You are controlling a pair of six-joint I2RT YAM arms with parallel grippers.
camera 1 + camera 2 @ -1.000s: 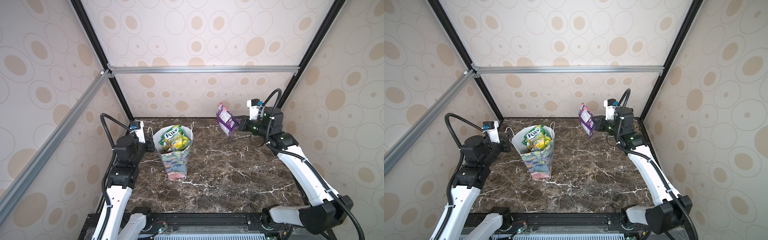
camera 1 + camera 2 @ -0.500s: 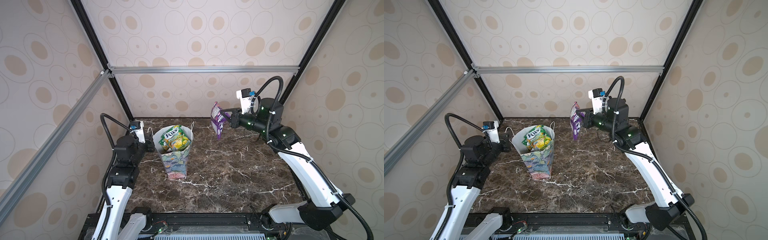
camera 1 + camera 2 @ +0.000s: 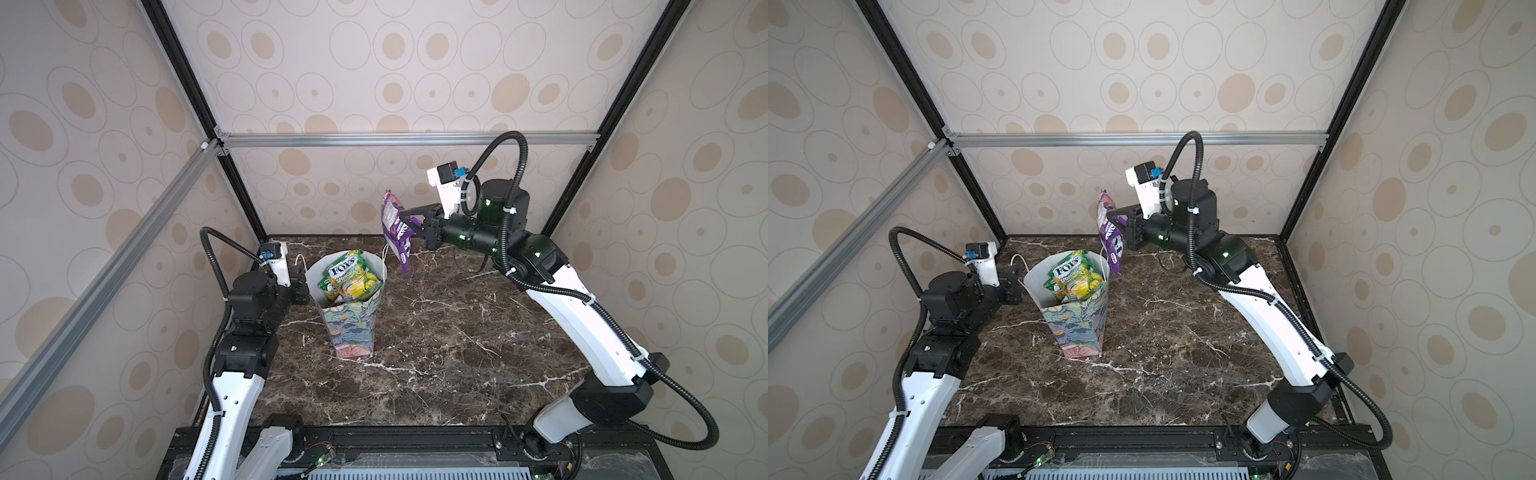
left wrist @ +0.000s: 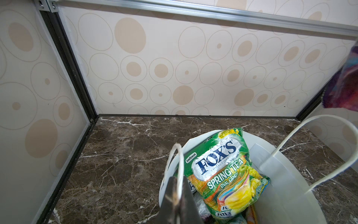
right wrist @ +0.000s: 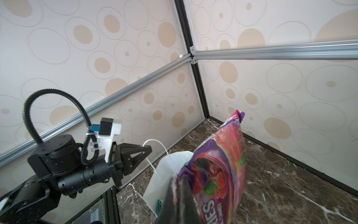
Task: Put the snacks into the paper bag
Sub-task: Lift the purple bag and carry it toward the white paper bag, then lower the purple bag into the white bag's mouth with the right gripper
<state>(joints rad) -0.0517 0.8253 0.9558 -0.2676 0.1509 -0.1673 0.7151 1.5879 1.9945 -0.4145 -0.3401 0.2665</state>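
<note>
One purple packet is clamped in right gripper jaws | paper bag cord handle is pinched in left gripper jaws

Left arm sits folded low, its left gripper pinched closed; the raised right arm reaches across, right gripper clamped tight.

We get bright, even, soft light; shadows lie faint on the glossy tabletop. The views bend at their edges, and the purple packet blurs close to the left wrist camera.
</note>
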